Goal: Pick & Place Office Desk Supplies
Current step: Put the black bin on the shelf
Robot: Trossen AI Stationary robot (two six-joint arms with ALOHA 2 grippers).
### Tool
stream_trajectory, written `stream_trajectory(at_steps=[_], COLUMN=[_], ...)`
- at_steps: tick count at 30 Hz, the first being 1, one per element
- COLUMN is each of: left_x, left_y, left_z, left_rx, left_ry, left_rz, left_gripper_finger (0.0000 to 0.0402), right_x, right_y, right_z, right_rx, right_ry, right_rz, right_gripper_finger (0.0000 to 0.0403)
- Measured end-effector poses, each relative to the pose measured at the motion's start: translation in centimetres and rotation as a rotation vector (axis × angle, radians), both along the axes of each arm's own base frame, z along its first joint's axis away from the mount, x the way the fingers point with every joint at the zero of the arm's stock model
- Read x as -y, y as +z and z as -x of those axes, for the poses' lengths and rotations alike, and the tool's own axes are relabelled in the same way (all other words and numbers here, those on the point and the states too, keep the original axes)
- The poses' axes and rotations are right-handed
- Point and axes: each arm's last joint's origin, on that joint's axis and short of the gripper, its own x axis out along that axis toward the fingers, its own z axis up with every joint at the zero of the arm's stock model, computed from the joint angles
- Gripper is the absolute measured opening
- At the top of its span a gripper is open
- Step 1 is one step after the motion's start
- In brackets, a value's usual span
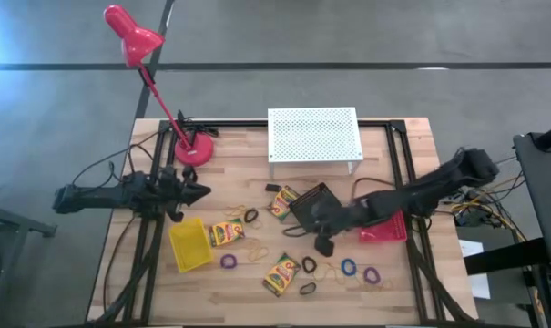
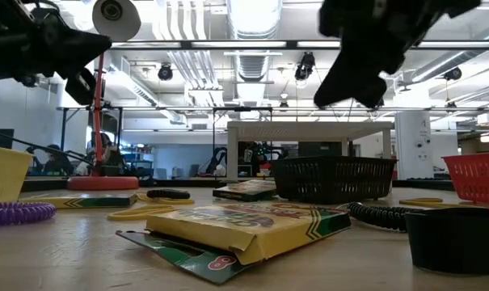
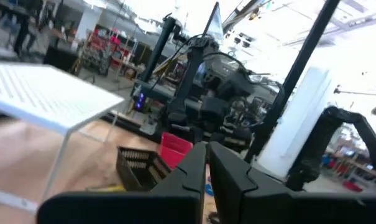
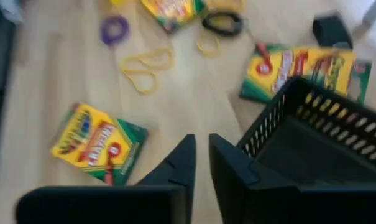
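While the left arm waits over the table's left edge, its left gripper (image 1: 200, 192) hangs in the air with the fingers drawn almost together and nothing between them.

Nearest the front edge lie a crayon box (image 1: 281, 272), a black loop (image 1: 308, 289), a yellow loop (image 1: 331, 271), a blue loop (image 1: 349, 268) and a purple loop (image 1: 372, 274), all flat on the wooden table (image 1: 393, 301). Just left of them a second purple loop (image 1: 229, 261) sits beside the yellow basket (image 1: 189, 243), which stands near the left side. Just right of that basket a second crayon box (image 1: 227, 233) lies flat, with another black loop (image 1: 250, 216) just past it.

Toward the middle, the right gripper (image 1: 324, 244) hovers low over the boards, just in front of the black basket (image 1: 313, 206). From its wrist I see the fingers (image 4: 183, 163) a narrow slit apart, gripping nothing; the black basket's mesh wall stands just beside one of them. A third crayon box (image 1: 282, 202) lies against the basket's left side. The pink-red basket (image 1: 384, 230) sits to the right, partly under the arm.

Farther back stands the white perforated shelf (image 1: 313, 135), and at the back left the red desk lamp (image 1: 134, 36) rises from its round base.
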Motion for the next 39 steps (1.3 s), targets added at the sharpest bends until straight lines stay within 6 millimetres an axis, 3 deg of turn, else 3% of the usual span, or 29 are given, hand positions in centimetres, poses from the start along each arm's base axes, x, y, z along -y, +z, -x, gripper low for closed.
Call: stream_trajectory(at_steps=[6,11,18,23,31,36,39], left_x=[-0.1,0.2,1.0,1.6,3.6,5.1,5.7], left_y=[-0.4,-0.9,-0.8,-1.5,-1.2,0.1,0.3], left_z=[-0.2,-0.9,-2.1,-2.9,-4.5,-6.3,-7.4], left_rx=[-0.037,-0.112,-0.107,-0.172,-0.240,-0.283,-0.315], left_ry=[0.001,-0.013,0.000,0.023,0.000,-0.022,-0.039], left_rz=[0.125,0.105,0.050,0.042,0.014,-0.032,-0.047], left_gripper_finger=[0.0027,0.0027,0.0027,0.0027,0.0005,0.0004,0.0006], right_x=[0.1,0.7,2.0,2.3,2.4,1.2,0.0], right_y=[-0.4,-1.5,-3.2,-3.4,-4.3,-3.6,-2.4], right_z=[-3.5,-5.5,-6.3,-5.9,-4.9,-4.4,-4.2], right_rx=[-0.251,-0.365,-0.412,-0.419,-0.462,-0.465,-0.436], right_ry=[-0.068,-0.126,-0.195,-0.205,-0.186,-0.130,-0.047], right_rz=[0.067,0.138,0.122,0.122,0.107,0.090,0.102], right_gripper_finger=[0.0131,0.0186,0.0204,0.0182,0.0098,0.0029,0.0014])
